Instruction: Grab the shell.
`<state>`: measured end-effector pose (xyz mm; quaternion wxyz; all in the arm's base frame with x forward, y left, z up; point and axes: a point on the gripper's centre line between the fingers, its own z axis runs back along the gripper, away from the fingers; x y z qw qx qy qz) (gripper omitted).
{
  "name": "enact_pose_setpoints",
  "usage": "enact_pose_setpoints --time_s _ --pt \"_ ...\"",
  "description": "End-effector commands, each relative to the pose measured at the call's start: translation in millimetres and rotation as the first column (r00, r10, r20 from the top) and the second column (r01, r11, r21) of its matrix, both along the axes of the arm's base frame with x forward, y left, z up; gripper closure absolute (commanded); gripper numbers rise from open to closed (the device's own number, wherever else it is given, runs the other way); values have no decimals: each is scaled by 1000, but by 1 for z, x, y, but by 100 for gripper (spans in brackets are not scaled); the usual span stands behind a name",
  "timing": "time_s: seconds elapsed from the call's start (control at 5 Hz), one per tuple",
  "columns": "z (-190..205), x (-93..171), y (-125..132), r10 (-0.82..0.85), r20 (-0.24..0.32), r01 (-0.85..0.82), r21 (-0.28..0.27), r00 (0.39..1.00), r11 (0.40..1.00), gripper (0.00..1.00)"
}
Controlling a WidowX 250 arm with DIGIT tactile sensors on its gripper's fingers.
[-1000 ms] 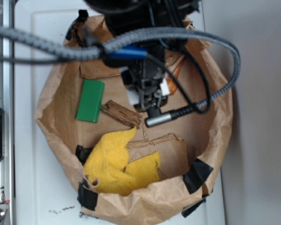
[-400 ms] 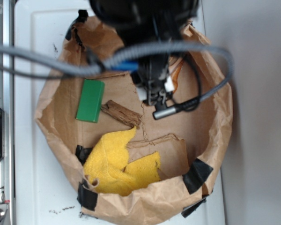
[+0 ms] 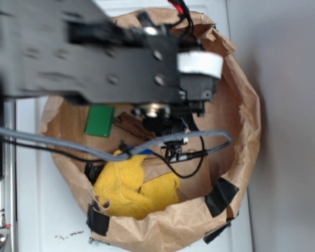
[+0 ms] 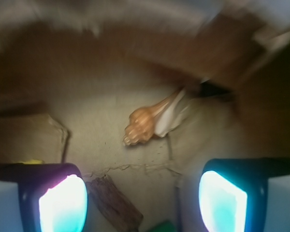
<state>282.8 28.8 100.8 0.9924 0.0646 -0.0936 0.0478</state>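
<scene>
The shell (image 4: pixel 152 119) is seen in the wrist view lying on the brown paper floor of the bag (image 3: pixel 241 131), its ribbed spire pointing down-left and its tail running up-right toward a dark fold in the paper wall. Its pale lip is turned to the right. It is set ahead of the gripper (image 4: pixel 142 195), roughly between the lines of the two fingers (image 4: pixel 63 203) but well beyond their tips, and is touched by neither.

The fingers are spread wide apart, one at each lower corner of the wrist view, and nothing is held between them. A wood chunk (image 4: pixel 113 203) is seen on the paper just beside the left-hand finger, and a green corner (image 4: pixel 160 227) shows at the bottom edge.

In the exterior view the arm (image 3: pixel 94 52) is blurred and spans most of the upper bag, so the shell is hidden there. Below it a green block (image 3: pixel 101 121) and the wood chunk (image 3: pixel 127 123) are partly visible, nearly touching. A yellow cloth (image 3: pixel 128 191) is bunched in the lower part of the bag. A grey cable (image 3: pixel 58 144) is draped across the bag from the left. The bag stands on a white counter (image 3: pixel 37 210).
</scene>
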Motion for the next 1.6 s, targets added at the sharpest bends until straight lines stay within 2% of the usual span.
enact_pose_setpoints --time_s 0.0,0.2,0.4,0.6,1.0,1.4 --pt "-8 15 22 -31 22 32 -47 999 998 0" --pt "-12 22 41 125 45 -117 -139 991 983 0" --pt "-14 24 48 286 58 -262 -263 956 929 0" --pt "-18 28 46 376 44 -344 -313 926 885 0" --pt "-40 47 19 373 40 -347 -288 927 893 0" --pt "-75 64 1 357 44 -345 -177 933 922 0"
